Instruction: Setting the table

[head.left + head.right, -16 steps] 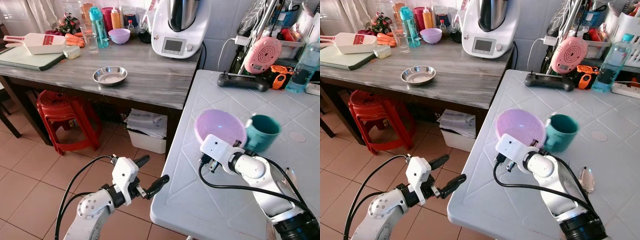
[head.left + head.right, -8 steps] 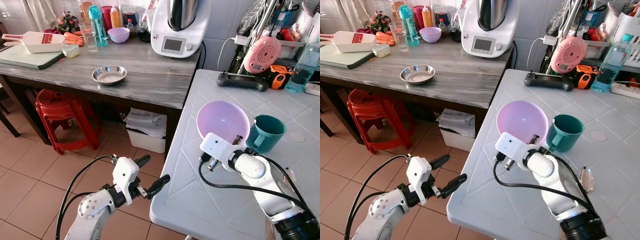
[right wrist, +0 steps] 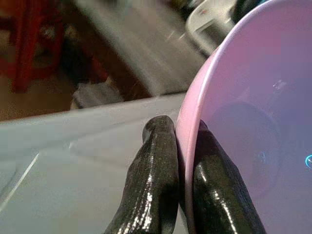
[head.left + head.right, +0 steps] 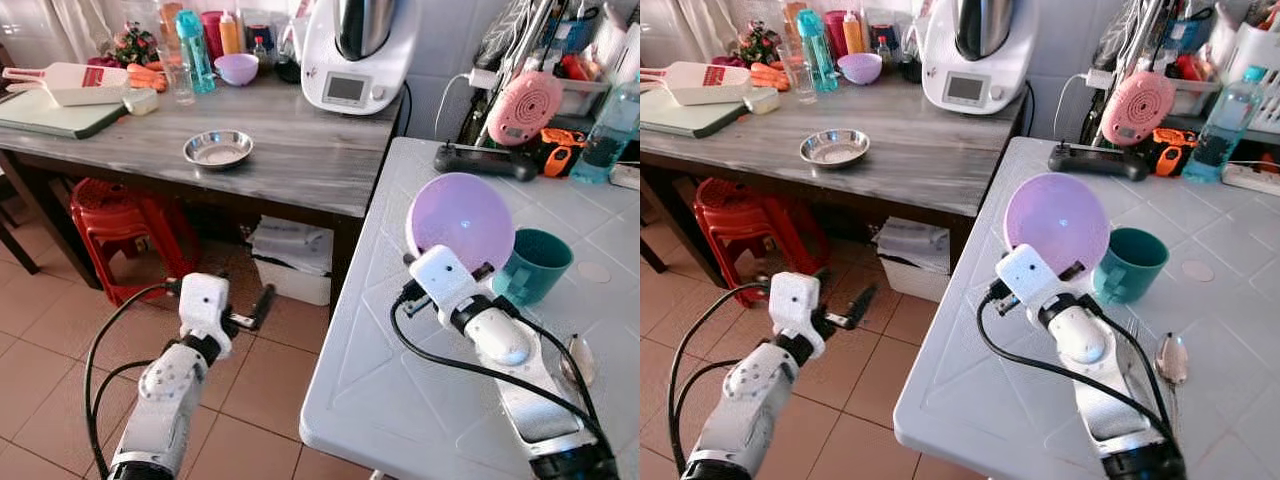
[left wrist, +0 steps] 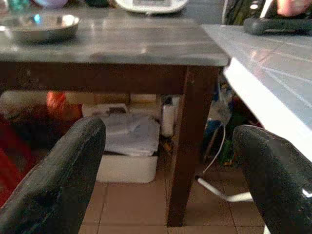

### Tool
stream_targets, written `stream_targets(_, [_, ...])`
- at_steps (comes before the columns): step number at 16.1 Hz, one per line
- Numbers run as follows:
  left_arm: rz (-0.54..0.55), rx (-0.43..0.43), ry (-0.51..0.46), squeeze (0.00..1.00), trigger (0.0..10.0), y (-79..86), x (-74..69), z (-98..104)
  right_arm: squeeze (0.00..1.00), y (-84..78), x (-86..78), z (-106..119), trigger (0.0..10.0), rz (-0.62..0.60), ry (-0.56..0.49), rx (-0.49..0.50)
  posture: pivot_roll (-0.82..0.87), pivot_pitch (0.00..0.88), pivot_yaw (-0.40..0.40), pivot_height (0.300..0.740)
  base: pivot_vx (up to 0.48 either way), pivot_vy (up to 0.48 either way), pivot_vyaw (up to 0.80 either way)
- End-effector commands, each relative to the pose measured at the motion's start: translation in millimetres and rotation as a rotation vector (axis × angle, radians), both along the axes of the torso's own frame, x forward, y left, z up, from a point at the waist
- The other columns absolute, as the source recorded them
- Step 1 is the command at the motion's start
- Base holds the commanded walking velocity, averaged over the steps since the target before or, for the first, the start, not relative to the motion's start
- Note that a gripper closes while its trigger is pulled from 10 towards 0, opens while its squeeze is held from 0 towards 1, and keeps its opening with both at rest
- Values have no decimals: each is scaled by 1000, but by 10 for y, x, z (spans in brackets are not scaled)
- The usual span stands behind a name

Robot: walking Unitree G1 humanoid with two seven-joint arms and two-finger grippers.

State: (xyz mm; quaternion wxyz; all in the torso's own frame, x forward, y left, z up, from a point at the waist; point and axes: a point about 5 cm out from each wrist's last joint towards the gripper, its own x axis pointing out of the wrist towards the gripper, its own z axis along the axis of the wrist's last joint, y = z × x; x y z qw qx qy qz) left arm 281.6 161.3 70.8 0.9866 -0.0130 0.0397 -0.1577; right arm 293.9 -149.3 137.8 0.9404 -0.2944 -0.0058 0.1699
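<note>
My right gripper point(image 3: 178, 161) is shut on the rim of a purple plastic bowl point(image 4: 460, 218), holding it tilted up on edge above the white tiled table point(image 4: 420, 400). A teal mug point(image 4: 533, 264) stands on the table just right of the bowl. A metal spoon point(image 4: 1171, 357) lies further right near the table's edge. My left gripper point(image 4: 250, 312) hangs open over the tiled floor to the left of the table, with nothing between its fingers point(image 5: 63, 180).
A grey wooden counter point(image 4: 280, 140) to the left carries a steel dish point(image 4: 217, 149), a second purple bowl point(image 4: 237, 69), bottles and a kitchen machine point(image 4: 355, 50). A red stool point(image 4: 115, 220) stands under it. A black controller point(image 4: 483, 161) and water bottle point(image 4: 608, 130) sit at the table's back.
My right gripper has lifted the purple bowl and tipped it further up on edge beside the mug. My left arm has swung forward and left, away from the table edge.
</note>
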Motion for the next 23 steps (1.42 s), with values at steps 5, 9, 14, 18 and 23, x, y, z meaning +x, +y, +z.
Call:
stream_targets(5, [70,-55,-5,0,10000,-12,122,28,0,139,-101,49,10000,-46,-99,132,91,0,35,740,0,0,-320])
stream_targets(9, [71,-61,-10,0,10000,-36,157,24,0,160,-110,34,10000,-20,-111,125,87,0,31,740,0,208,-702])
stream_targets(14, [75,-66,-14,0,10000,-60,141,-2,0,172,-154,10,10000,5,-119,115,89,0,21,740,0,314,0])
stream_targets(18, [73,-62,-13,0,10000,-57,144,-13,0,188,-146,11,10000,11,-128,119,91,0,18,740,0,358,0])
stream_targets(23, [73,-58,-20,0,10000,-64,146,-19,0,202,-137,10,10000,17,-131,127,92,0,18,740,0,363,-359])
